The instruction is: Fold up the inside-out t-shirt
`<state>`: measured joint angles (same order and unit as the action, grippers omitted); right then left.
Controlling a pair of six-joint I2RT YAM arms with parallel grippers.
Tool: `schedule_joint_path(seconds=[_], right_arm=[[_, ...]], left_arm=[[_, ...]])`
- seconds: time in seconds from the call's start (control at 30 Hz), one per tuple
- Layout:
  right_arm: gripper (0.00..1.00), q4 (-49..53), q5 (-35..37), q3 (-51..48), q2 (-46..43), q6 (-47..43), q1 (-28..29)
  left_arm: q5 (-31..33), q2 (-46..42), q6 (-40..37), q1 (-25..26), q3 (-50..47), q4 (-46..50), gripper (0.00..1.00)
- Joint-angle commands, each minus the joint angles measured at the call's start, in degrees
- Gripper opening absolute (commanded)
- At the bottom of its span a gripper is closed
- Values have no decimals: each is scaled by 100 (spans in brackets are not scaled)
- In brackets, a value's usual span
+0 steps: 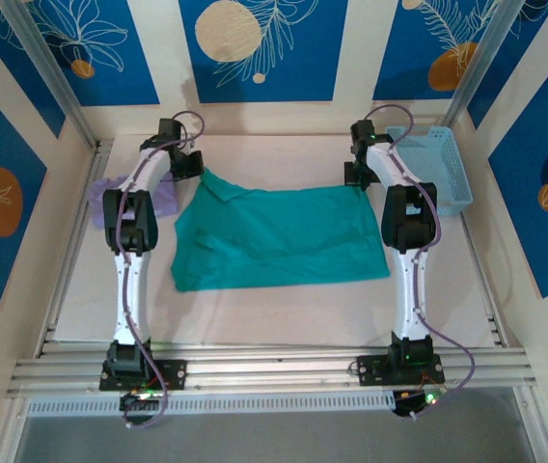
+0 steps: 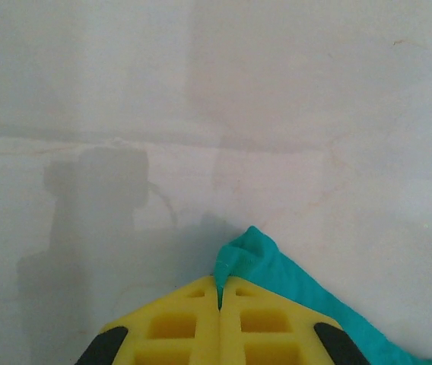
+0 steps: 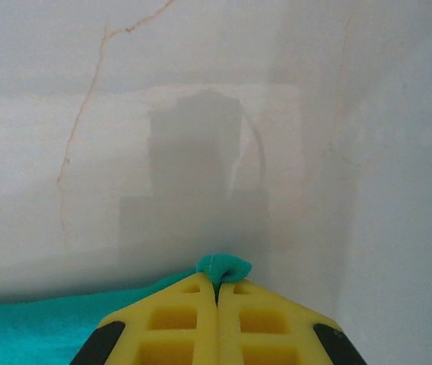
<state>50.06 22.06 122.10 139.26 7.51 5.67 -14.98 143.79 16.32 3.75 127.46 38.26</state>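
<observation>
The teal t-shirt (image 1: 279, 236) lies spread across the middle of the table (image 1: 284, 313), its long side running from 9 to 3 o'clock, with its near edge flat and its far edge drawn up toward the two arms. The left gripper (image 1: 196, 168) sits at the shirt's 10 o'clock corner. From the left wrist camera, its yellow fingers (image 2: 178, 327) are pressed together with a small peak of teal cloth (image 2: 250, 255) pinched in the seam between them, and the rest of the fabric trails off toward 4 o'clock. The right gripper (image 1: 356, 179) sits at the shirt's 2 o'clock corner. In the right wrist view its fingers (image 3: 174, 327) are likewise closed tight, with a rolled nub of teal fabric (image 3: 223, 266) poking out at 12 o'clock just past the tips and more cloth spreading away toward 8 o'clock. A light blue basket (image 1: 445, 166) stands at 2 o'clock from the shirt, just beyond the right arm. A purple garment (image 1: 101, 200) lies at 9 o'clock, partly hidden behind the left arm.
</observation>
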Motion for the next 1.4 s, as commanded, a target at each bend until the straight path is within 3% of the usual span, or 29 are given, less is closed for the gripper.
schedule_joint_path(seconds=[0.0,0.3,0.67,1.0,1.37], right_arm=[[0,-151,-142,142,-381,-157,30],[0,-898,-338,-1204,-1531,-311,30],[0,-1639,-217,-3651,-3427,-149,-122],[0,-1709,-270,-4892,-3873,532,-484],[5,-1871,-241,-5907,-4127,1053,-427]], left_arm=[[-144,-640,-75,-94,-32,373,0],[-375,-2852,188,-86,-2437,-225,0],[-846,-6117,1293,-80,-5782,-1007,0],[-961,-6761,1082,-76,-6743,-387,0],[-1021,-7188,869,-85,-7738,-71,0]])
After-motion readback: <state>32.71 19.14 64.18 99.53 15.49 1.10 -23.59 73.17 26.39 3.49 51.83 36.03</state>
